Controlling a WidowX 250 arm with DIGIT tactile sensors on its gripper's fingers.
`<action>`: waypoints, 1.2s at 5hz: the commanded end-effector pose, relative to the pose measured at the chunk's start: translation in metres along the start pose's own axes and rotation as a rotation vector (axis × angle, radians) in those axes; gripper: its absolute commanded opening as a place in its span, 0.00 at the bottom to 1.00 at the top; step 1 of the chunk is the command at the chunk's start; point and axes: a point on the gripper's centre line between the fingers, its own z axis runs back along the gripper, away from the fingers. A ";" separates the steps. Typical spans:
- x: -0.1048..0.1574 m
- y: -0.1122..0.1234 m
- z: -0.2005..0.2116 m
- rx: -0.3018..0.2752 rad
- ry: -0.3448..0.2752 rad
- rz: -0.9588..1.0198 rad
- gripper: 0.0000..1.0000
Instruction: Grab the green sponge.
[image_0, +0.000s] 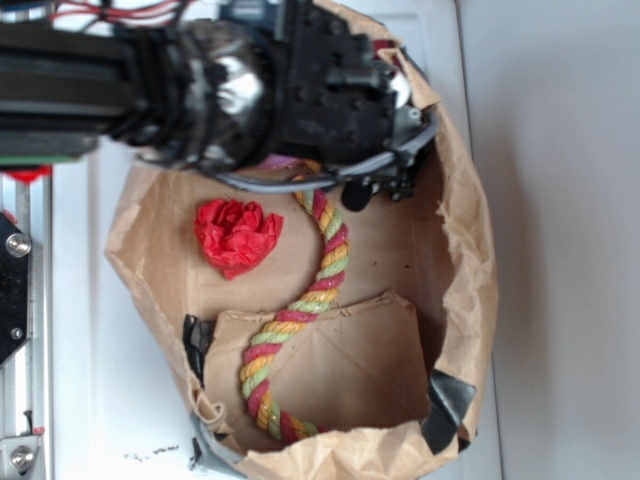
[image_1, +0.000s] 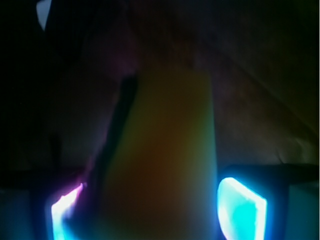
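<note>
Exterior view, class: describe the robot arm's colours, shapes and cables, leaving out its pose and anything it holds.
The arm is black and blocky, with a glossy rounded joint reflecting light. A grey cable loops beneath it; thin red wires run at the top edge. The gripper is black too.

The exterior view looks straight down from above, fairly close, onto a crumpled paper bag (image_0: 470, 260) with the arm entering from the upper left. The wrist view looks out between the fingers (image_1: 242, 205), very close and dim, seemingly inside the same bag.

Robot lab bench: white table (image_0: 560, 200), alu rail (image_0: 25, 330) w/ bolts (paper-lined bin (image_0: 470, 290) as workspace).
</note>
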 end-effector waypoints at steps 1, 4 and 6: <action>0.014 0.004 0.002 0.018 -0.022 0.049 0.00; -0.004 0.010 0.063 -0.153 -0.142 -0.267 0.00; -0.023 0.007 0.137 -0.287 -0.188 -0.530 0.00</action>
